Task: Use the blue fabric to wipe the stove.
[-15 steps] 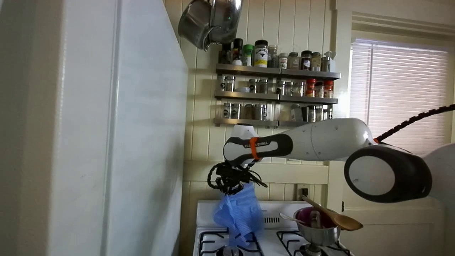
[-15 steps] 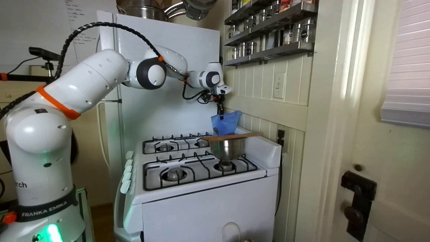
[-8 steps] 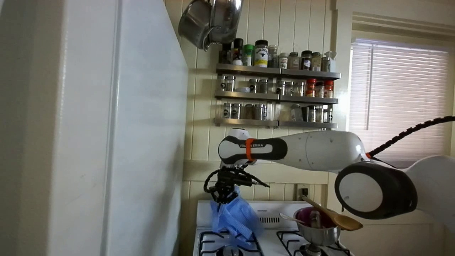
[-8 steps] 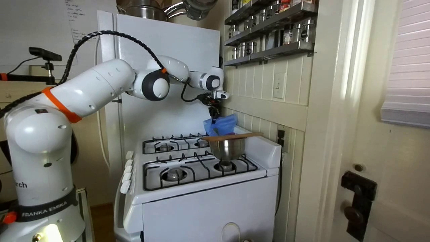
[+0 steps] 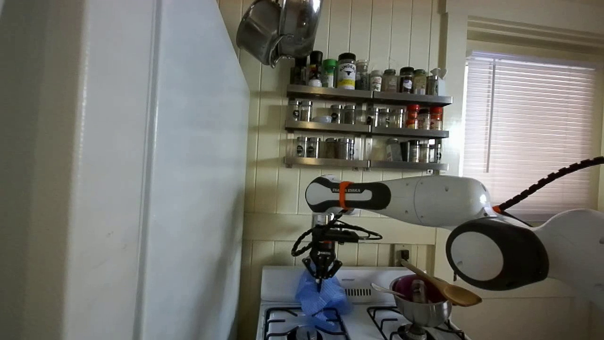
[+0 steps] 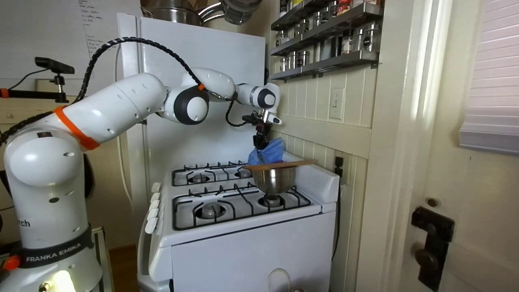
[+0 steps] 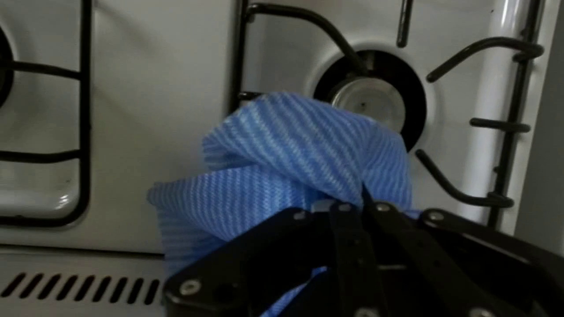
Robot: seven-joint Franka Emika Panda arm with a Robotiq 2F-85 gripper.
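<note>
Robot arm [image 6: 125,94] reaching across the stove [image 6: 243,251], with the blue fabric [image 7: 286,147] held low near a rear burner [image 7: 374,97]. The gripper [image 5: 319,282] points downward, its jaws brought together and the fabric pinched between the fingertips, from which it spreads in loose, bunched folds. Seen from the wrist, the fabric overlaps part of the burner and one side of the black grate [image 7: 239,48]; whether it touches the metal is difficult to establish from these angles. In an exterior view, it hangs in front of the low back panel [image 5: 277,285], near the tall fridge [image 5: 200,179]. A metal bowl [image 5: 422,314] stands over the adjacent rear burner, a wooden spoon [image 5: 458,295] laid across its rim; in an exterior view, bowl and spoon screen the lower edge of the fabric. Spice jars [image 5: 347,74] line the wall shelves [image 5: 330,93] above.
</note>
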